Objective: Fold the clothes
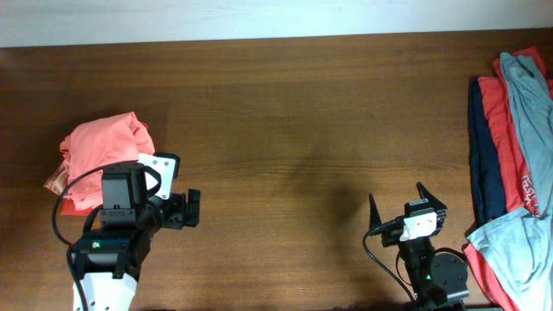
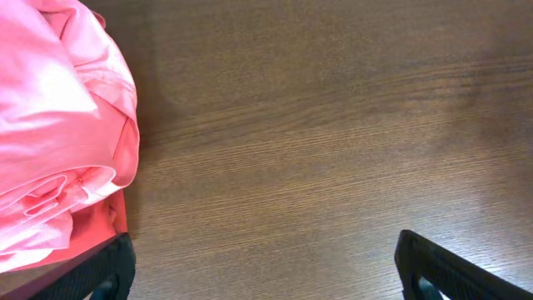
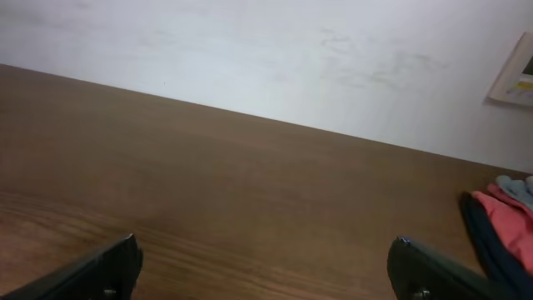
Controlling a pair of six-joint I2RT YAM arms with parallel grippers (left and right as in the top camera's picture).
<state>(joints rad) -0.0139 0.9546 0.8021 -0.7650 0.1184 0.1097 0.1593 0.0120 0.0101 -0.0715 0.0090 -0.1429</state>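
overhead shows the salmon-pink shirt (image 1: pixel 108 155) bunched in a heap on the left side of the tabletop (image 1: pixel 285 112), close to your left gripper (image 1: pixel 188 209); the other clothes (image 1: pixel 510 130), red, navy and grey-blue, lie layered along the right edge; the right gripper (image 1: pixel 404 203) sits near the front edge, apart from them; both grippers stand wide open and hold nothing. judging from this, no fold is under way and the step to come is reaching for the pink shirt to spread it flat; the next move calls for you to bring the left gripper over the heap, pinch a hem or shoulder, and draw it toward the middle. the centre of the tabletop is bare wood, with wide room for both arms; mind the front edge by the arm bases, and the clothes at the right edge, which a sweeping right arm could drag off.
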